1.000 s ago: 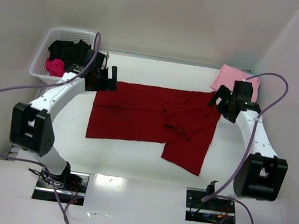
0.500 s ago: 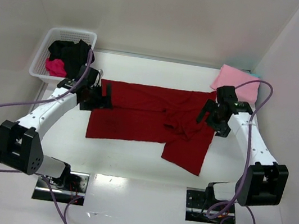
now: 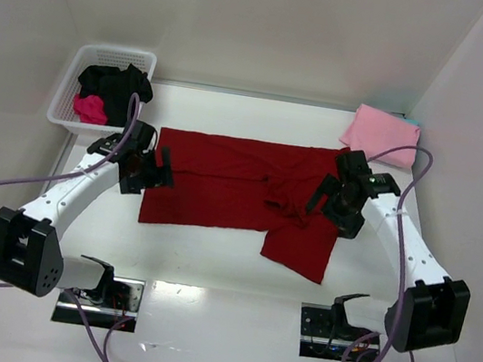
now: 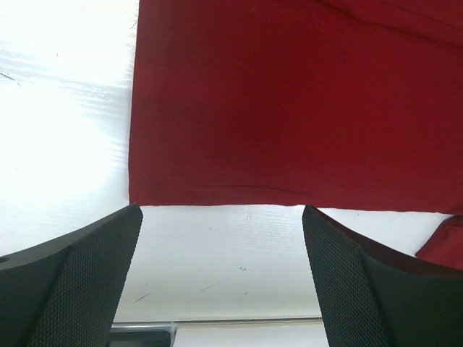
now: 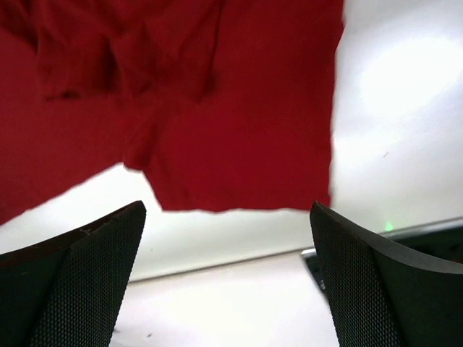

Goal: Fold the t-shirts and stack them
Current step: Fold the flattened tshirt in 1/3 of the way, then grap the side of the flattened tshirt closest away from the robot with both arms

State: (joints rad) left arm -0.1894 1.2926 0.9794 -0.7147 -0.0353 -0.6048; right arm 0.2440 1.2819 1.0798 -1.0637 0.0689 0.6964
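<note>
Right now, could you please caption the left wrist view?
Left gripper, jaws open, above the edge of the dark red t-shirt on the white table.

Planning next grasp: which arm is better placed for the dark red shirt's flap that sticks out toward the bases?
Right. The right gripper is open right at that flap of the dark red t-shirt; the left gripper, also open, is at the shirt's opposite end.
</note>
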